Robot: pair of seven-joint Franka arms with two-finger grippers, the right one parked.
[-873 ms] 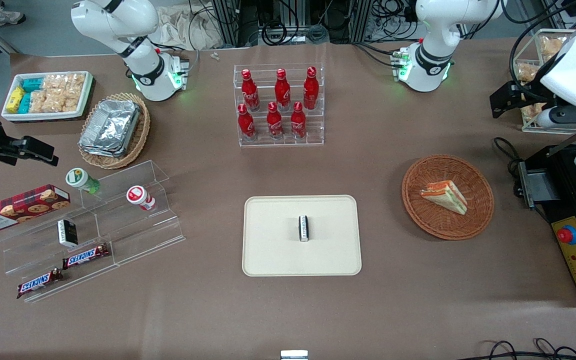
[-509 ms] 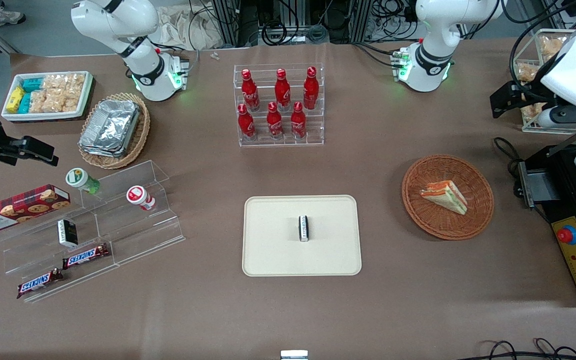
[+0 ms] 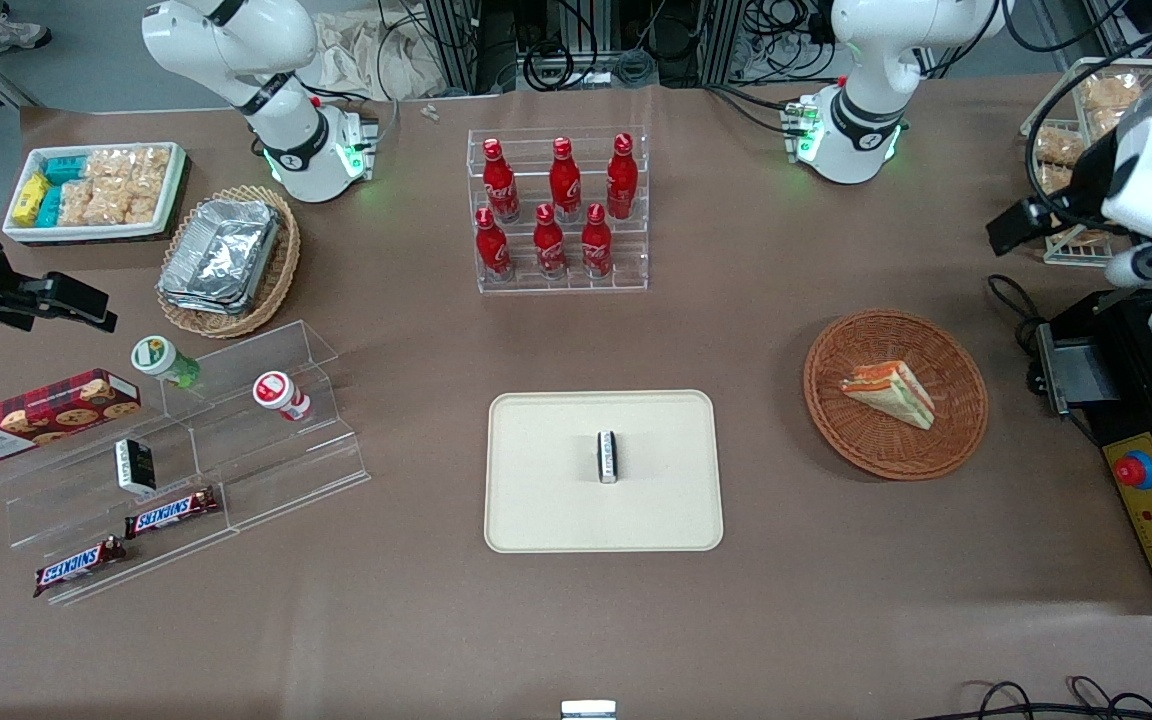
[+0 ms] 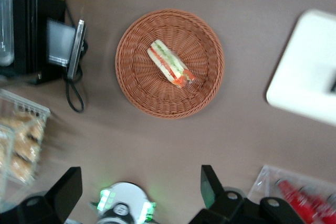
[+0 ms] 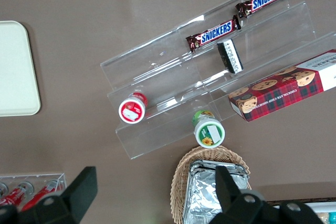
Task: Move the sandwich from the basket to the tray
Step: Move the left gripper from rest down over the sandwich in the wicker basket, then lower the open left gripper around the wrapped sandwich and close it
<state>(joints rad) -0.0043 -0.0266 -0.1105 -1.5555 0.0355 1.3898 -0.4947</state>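
Brown paper covers the table; the sandwich [image 4: 169, 65] lies in the basket [image 4: 136, 87], away from the tray [image 3: 536, 510]. High above it, farther from the front camera, the gripper [image 4: 137, 188] spreads its fingers [image 4: 209, 182] wide and empty, roughly crosswise to the wedge's long axis.

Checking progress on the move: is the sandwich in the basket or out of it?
In. The sandwich lies inside the basket, not on the tray. The gripper hangs open above the table, holding nothing.
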